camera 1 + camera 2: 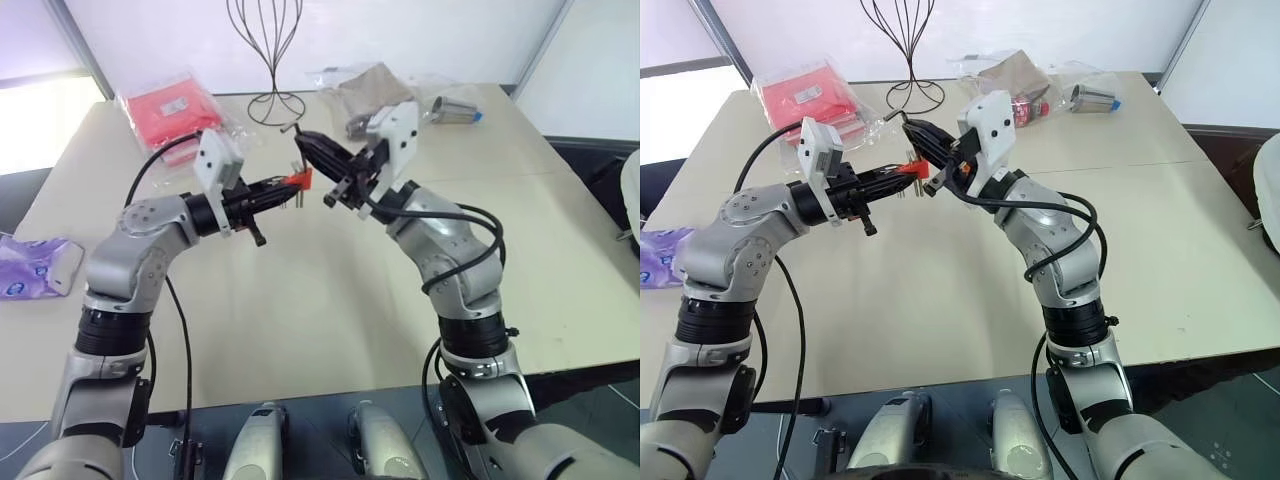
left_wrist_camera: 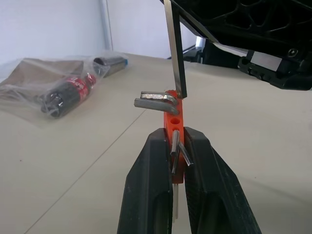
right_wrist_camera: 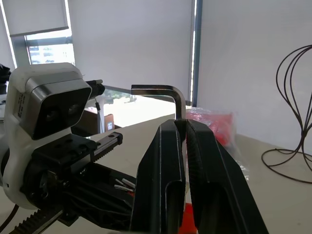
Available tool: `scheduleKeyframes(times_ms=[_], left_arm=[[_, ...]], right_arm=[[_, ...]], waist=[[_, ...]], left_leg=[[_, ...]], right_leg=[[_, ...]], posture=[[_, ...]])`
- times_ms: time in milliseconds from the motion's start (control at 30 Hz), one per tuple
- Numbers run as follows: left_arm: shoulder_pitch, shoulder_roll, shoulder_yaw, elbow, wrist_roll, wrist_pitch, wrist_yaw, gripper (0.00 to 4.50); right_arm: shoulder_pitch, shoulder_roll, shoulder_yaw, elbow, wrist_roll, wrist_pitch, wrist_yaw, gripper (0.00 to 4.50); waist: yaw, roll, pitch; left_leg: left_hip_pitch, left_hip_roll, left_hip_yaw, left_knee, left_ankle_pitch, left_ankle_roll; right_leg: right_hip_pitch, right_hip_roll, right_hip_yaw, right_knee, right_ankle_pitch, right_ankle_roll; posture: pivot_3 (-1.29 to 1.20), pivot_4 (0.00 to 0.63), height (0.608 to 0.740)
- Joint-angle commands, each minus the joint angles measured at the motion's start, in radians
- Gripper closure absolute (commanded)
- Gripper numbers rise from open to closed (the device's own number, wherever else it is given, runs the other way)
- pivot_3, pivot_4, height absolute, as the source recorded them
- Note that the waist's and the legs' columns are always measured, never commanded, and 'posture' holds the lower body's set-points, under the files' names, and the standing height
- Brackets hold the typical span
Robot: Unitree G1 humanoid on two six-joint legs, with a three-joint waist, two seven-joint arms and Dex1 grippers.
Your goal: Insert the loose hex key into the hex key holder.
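You're pinching the small orange-red plastic hex key holder (image 2: 173, 117) in the closed left gripper (image 2: 177, 146) at frame centre, right gripper (image 3: 185, 134) clamping the thin grey L-shaped loose hex key (image 3: 163, 92) just above it (tip beside a slot); any tilt is risking a jam or slip.

My own left fingers (image 2: 148, 190) hide the lower part of the hex key holder (image 2: 172, 117), and my right fingers (image 3: 163, 180) cover the loose hex key's (image 3: 165, 92) long leg.

The red packets (image 1: 165, 103) carry a white label, perhaps printed; nothing is readable.
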Motion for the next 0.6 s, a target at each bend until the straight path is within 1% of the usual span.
scheduleKeyframes(times_ms=[33, 600], left_arm=[[-0.03, 0.003, 0.03, -0.039, -0.016, -0.001, 0.005, 4.5], [-0.037, 0.001, 0.037, -0.029, -0.036, -0.002, 0.013, 4.5]], right_arm=[[-0.04, -0.003, -0.021, -0.008, 0.002, -0.033, -0.005, 4.4], [-0.048, 0.006, -0.017, 0.008, -0.005, -0.055, -0.016, 4.4]], waist=[[0.0, 0.0, 0.0], [0.0, 0.0, 0.0]], left_leg=[[0.0, 0.0, 0.0, 0.0, 0.0, 0.0], [0.0, 0.0, 0.0, 0.0, 0.0, 0.0]], right_leg=[[0.0, 0.0, 0.0, 0.0, 0.0, 0.0], [-0.001, 0.0, 0.0, 0.0, 0.0, 0.0]], posture=[[0.0, 0.15, 0.74], [0.0, 0.15, 0.74]])
